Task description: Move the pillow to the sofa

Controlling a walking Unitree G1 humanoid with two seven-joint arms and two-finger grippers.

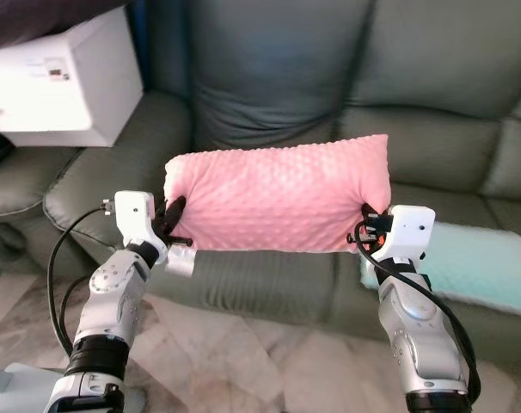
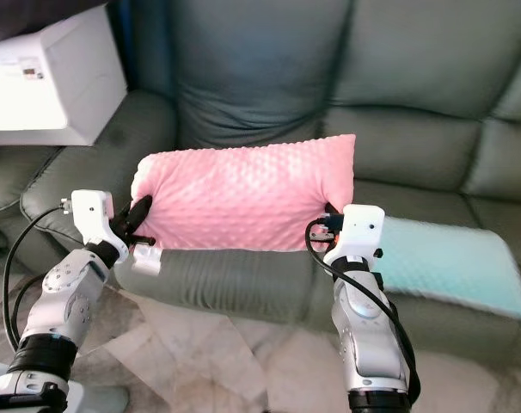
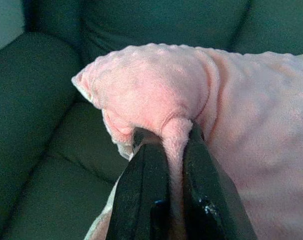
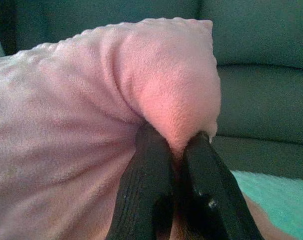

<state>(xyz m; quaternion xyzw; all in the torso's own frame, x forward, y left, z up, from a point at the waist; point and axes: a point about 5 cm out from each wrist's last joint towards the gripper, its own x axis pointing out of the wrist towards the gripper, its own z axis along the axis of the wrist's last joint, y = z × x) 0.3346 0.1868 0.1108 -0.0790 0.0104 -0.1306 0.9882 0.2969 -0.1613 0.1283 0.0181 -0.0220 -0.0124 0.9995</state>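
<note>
A pink dotted pillow (image 1: 278, 196) hangs in the air in front of the grey-green sofa (image 1: 346, 77), stretched between my two arms. My left gripper (image 1: 171, 217) is shut on the pillow's left end, pinching a fold of pink fabric (image 3: 177, 132) between its fingers (image 3: 141, 185). At the pillow's right end my right gripper (image 1: 369, 225) is shut on a bunched fold (image 4: 174, 120) too. The pillow sits level, over the front edge of the sofa seat (image 1: 269, 275).
A pale turquoise cushion (image 1: 480, 265) lies on the sofa seat at the right. A white box (image 1: 58, 82) rests on the sofa's left armrest (image 1: 114, 172). Marble-patterned floor (image 1: 260, 361) lies below my arms.
</note>
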